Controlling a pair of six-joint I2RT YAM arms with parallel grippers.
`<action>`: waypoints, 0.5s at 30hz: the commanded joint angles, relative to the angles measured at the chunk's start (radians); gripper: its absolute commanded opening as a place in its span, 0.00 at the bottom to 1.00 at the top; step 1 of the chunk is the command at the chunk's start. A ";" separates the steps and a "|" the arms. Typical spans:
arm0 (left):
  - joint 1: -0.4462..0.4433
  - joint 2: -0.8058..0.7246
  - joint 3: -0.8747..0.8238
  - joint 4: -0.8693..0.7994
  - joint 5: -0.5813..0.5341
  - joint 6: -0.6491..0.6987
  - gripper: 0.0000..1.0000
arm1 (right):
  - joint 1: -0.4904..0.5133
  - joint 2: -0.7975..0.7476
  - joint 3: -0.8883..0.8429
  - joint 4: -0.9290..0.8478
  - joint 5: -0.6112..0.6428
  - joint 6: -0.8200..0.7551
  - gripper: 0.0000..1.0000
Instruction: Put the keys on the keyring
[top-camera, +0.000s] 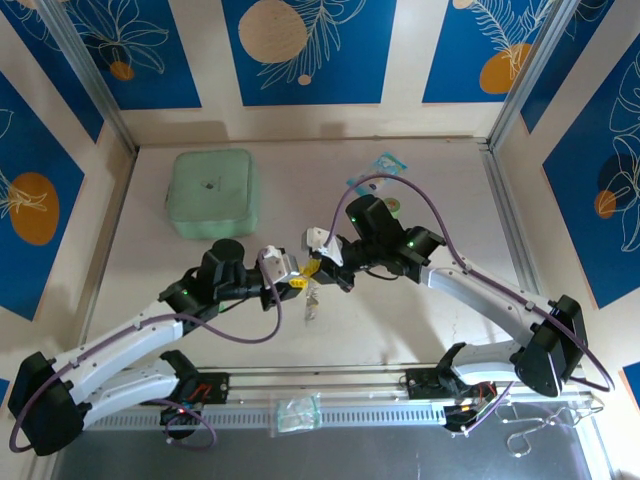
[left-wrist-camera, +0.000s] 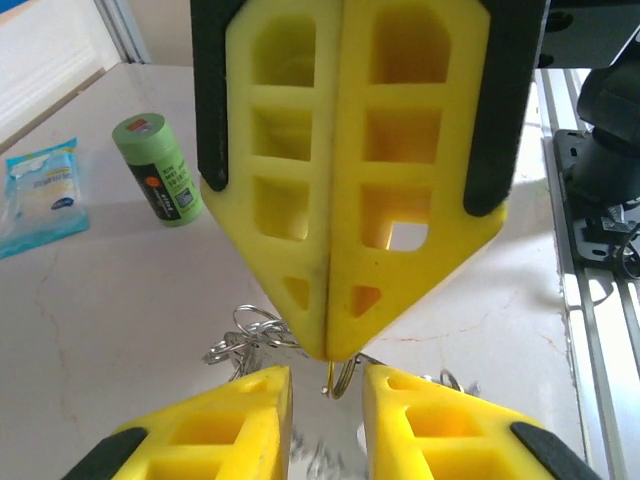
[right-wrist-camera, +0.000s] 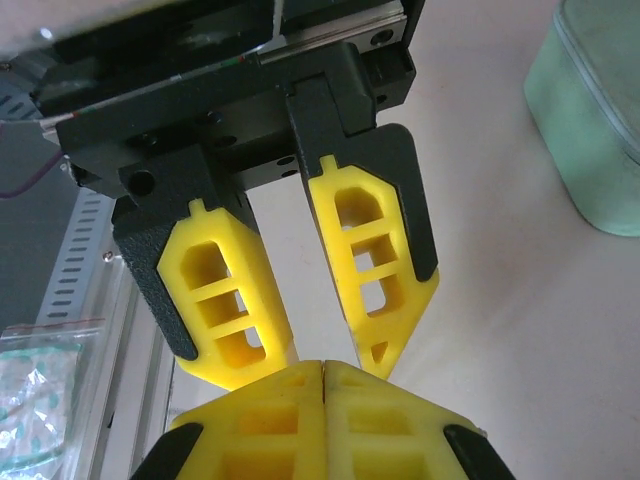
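My right gripper (top-camera: 320, 266) is shut, and in the left wrist view its joined yellow tips pinch a thin wire loop of the keyring (left-wrist-camera: 347, 378). Small shiny rings of the keyring bunch to the left of that loop (left-wrist-camera: 248, 333). From above, the keyring (top-camera: 312, 303) dangles under the two grippers, which meet at the table's middle. My left gripper (left-wrist-camera: 327, 388) faces the right one, open, its two fingers on either side of the loop and apart from it. In the right wrist view my shut right gripper (right-wrist-camera: 323, 368) sits below the spread left fingers (right-wrist-camera: 232, 312). The keys hang below.
A mint-green pouch (top-camera: 212, 192) lies at the back left. A green cylinder (left-wrist-camera: 158, 170) stands beside a blue packet (left-wrist-camera: 40, 195). A clear plastic bag (top-camera: 297, 412) lies on the slotted front rail (top-camera: 380, 412).
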 joint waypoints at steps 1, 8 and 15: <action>0.009 -0.001 -0.016 0.040 0.059 -0.020 0.24 | 0.014 -0.003 0.034 -0.007 -0.029 -0.014 0.00; 0.009 -0.016 -0.029 0.077 0.091 -0.030 0.14 | 0.024 0.003 0.036 -0.016 -0.033 -0.014 0.00; 0.008 -0.046 -0.060 0.120 0.093 -0.030 0.00 | -0.084 -0.123 -0.099 0.182 -0.123 0.135 0.35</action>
